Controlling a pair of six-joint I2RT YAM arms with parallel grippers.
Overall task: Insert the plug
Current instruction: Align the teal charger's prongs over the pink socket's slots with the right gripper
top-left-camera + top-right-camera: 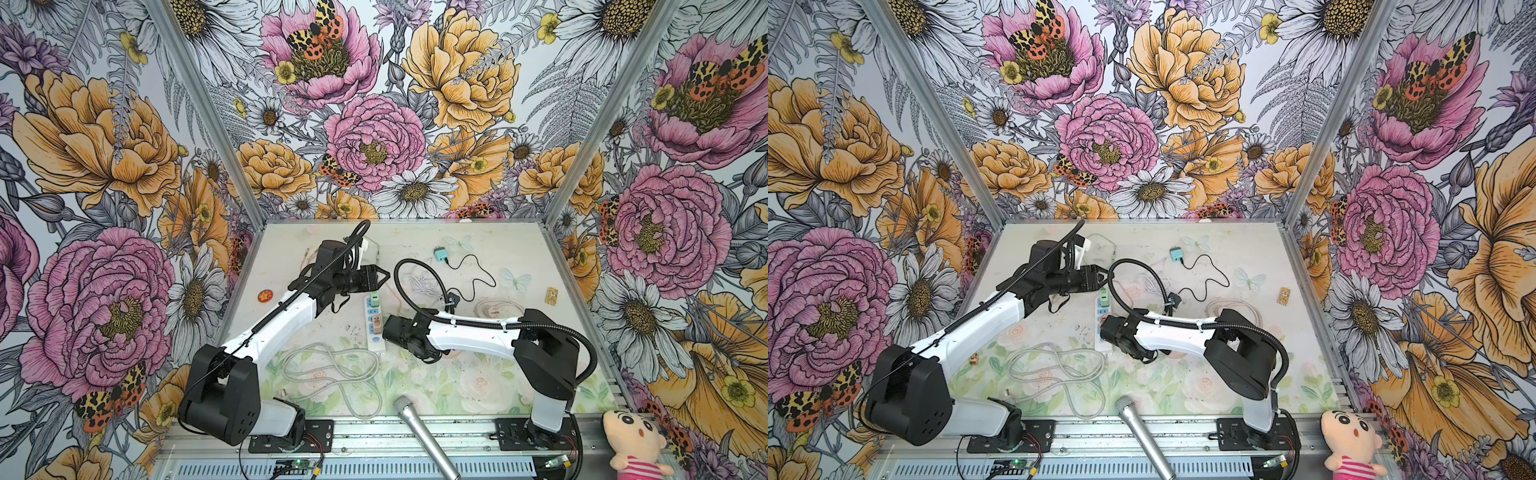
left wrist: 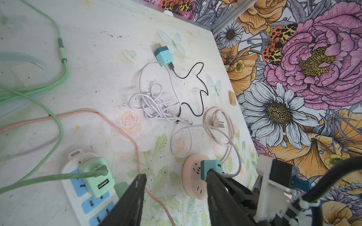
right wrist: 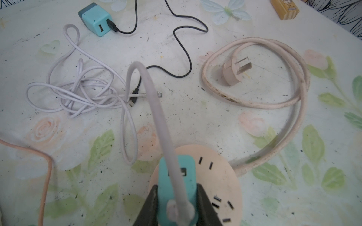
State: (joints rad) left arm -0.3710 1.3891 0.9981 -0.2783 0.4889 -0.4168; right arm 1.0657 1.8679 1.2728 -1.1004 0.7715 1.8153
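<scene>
The plug is a teal cube with a white cable running out of its top. My right gripper is shut on it, one finger on each side. The plug stands against the face of a round pink socket; its prongs are hidden. In the left wrist view the same plug sits on the socket. My left gripper hangs open above the table beside it, holding nothing. In both top views the left gripper is raised, and the right wrist covers the plug.
A white power strip with a mint green charger lies left of the socket. Farther back are a second teal charger, a tangled white cable and a beige three-pin plug. A microphone lies at the front edge.
</scene>
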